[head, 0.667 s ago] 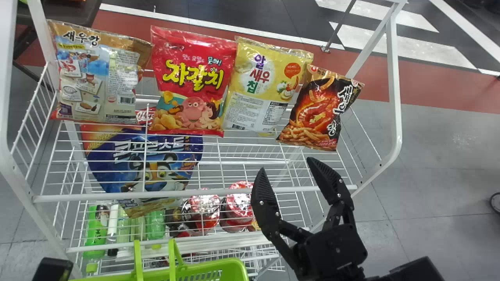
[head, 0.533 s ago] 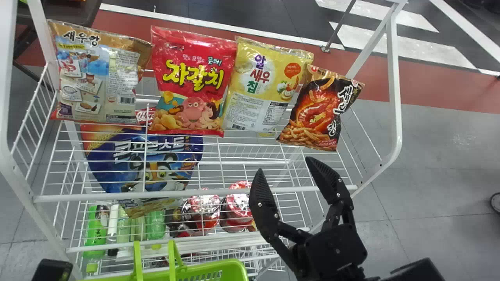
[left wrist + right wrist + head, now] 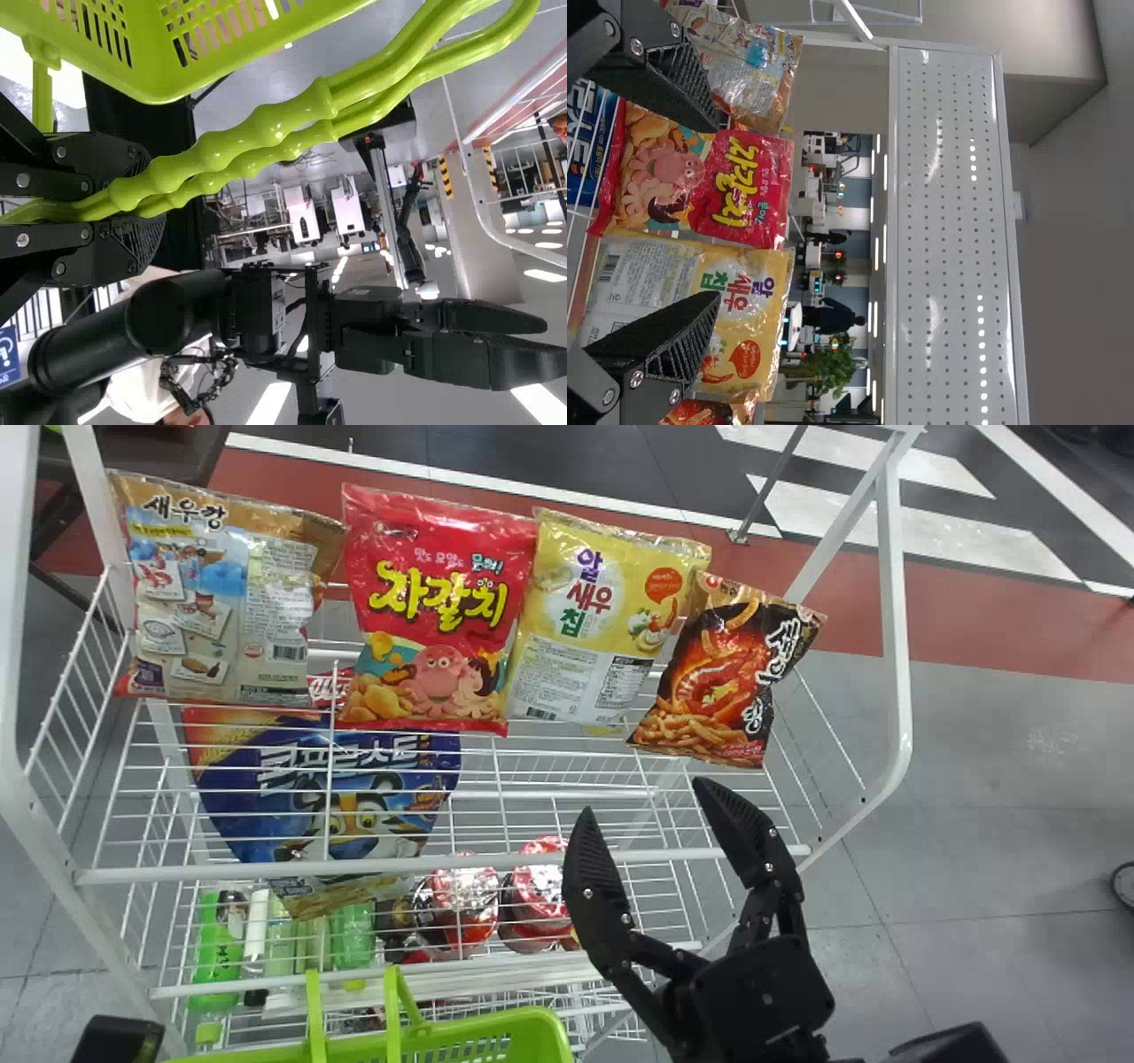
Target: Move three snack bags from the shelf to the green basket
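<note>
Four snack bags stand side by side on the upper wire shelf: a beige-blue bag, a red bag, a yellow bag and a black-orange bag. My right gripper is open and empty in front of the shelf, below the yellow and black-orange bags. In the right wrist view, the open right gripper faces the red bag and yellow bag. A dark part of my left gripper shows bottom left; the left gripper is shut on the handles of the green basket.
The shelf's white front rail crosses below the bags. Beneath the upper rack lie a blue snack bag, red-topped cups and green bottles. A white upright post stands right of the bags.
My right gripper's fingers have spread slightly wider, the left-hand finger shifting a little left. The green basket has moved slightly right. The bags have kept still.
</note>
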